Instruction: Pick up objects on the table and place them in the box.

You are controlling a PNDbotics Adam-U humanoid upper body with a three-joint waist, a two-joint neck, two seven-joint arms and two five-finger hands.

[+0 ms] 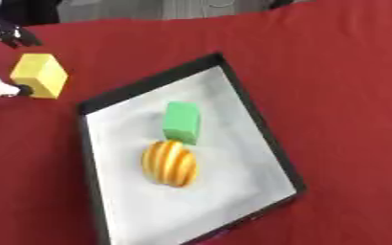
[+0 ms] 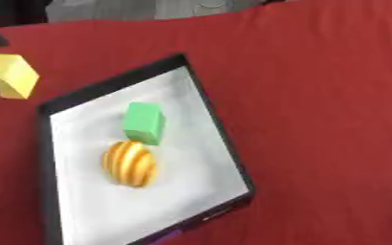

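Observation:
A yellow block (image 1: pixel 38 75) lies on the red cloth at the far left, outside the box. My left hand (image 1: pixel 2 87) comes in from the left edge, black and white. One finger (image 1: pixel 15 37) hangs just above the block with a small gap, and another touches its lower left side. The hand looks open around the block. The box (image 1: pixel 265 125) is a shallow black-rimmed tray with a white floor, lying askew in the middle. Inside it, a green block (image 1: pixel 182 122) stands next to an orange striped round object (image 1: pixel 169 163). My right hand shows in no view.
Red cloth (image 1: pixel 342 86) covers the table all around the box, with wide bare stretches to the right and behind. A grey floor strip and dark shapes run along the far edge.

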